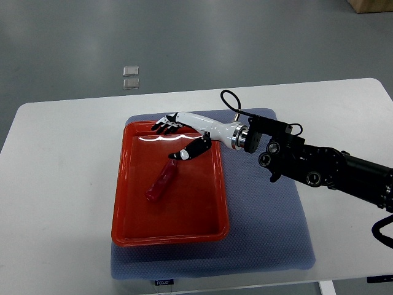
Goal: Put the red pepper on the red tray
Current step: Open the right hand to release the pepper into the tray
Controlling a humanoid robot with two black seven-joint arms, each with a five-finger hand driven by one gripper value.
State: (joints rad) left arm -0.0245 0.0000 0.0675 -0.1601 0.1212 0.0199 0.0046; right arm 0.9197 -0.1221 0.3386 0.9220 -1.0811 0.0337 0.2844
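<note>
A long red pepper (162, 180) lies at a slant in the middle of the red tray (132, 221). My right hand (175, 139) reaches in from the right over the tray's far part. Its fingers (163, 127) are spread near the far rim and its thumb (190, 151) points down toward the pepper's upper end. The hand is open and holds nothing; it sits just above and beyond the pepper. The left arm does not show.
The tray rests on a blue-grey mat (270, 227) on a white table (55, 184). My right arm's black forearm (319, 165) crosses the mat from the right edge. Two small clear squares (131, 76) lie on the floor beyond the table.
</note>
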